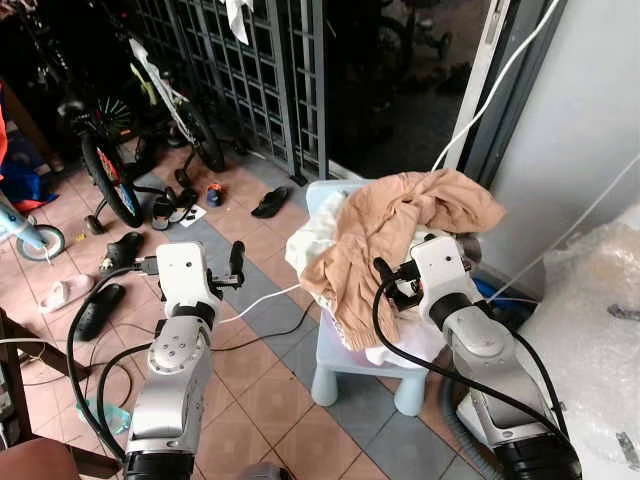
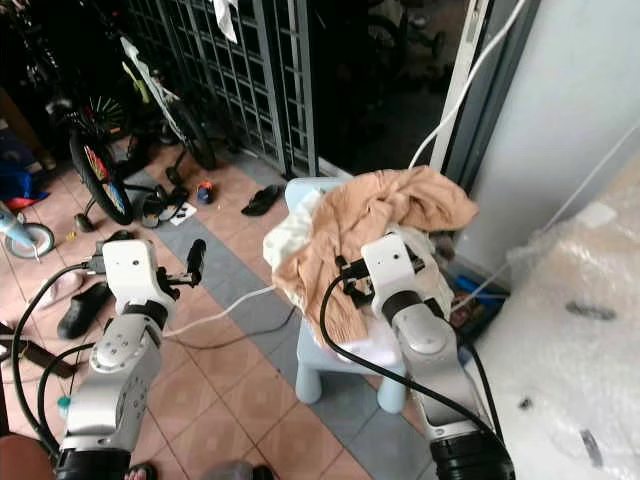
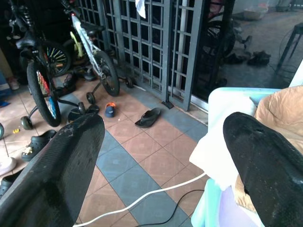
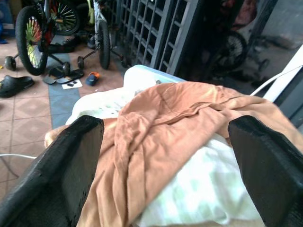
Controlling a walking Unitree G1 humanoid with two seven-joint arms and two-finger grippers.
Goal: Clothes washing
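Note:
A tan garment [image 1: 385, 225] is draped over a pile of white clothes [image 1: 312, 240] on a small light-blue plastic chair [image 1: 345, 365]. My right gripper [image 4: 165, 156] stands open just in front of the pile, its fingers [image 4: 57, 165] wide apart with the tan garment [image 4: 175, 118] between and beyond them, nothing held. My left gripper [image 3: 163, 161] is open to the left of the chair, above the tiled floor, with its fingers [image 3: 57, 170] empty. The white cloth's edge [image 3: 218, 151] and the chair's back [image 3: 227, 97] lie by its one finger.
A child's bicycle [image 1: 110, 150] and another bike [image 1: 175, 100] lean at the back left before a metal gate [image 1: 260, 70]. Sandals and shoes [image 1: 270, 203] lie on the tiles. A white cable [image 1: 255, 305] crosses the floor. Bubble wrap [image 1: 590, 330] lies at the right, by a grey wall [image 1: 590, 110].

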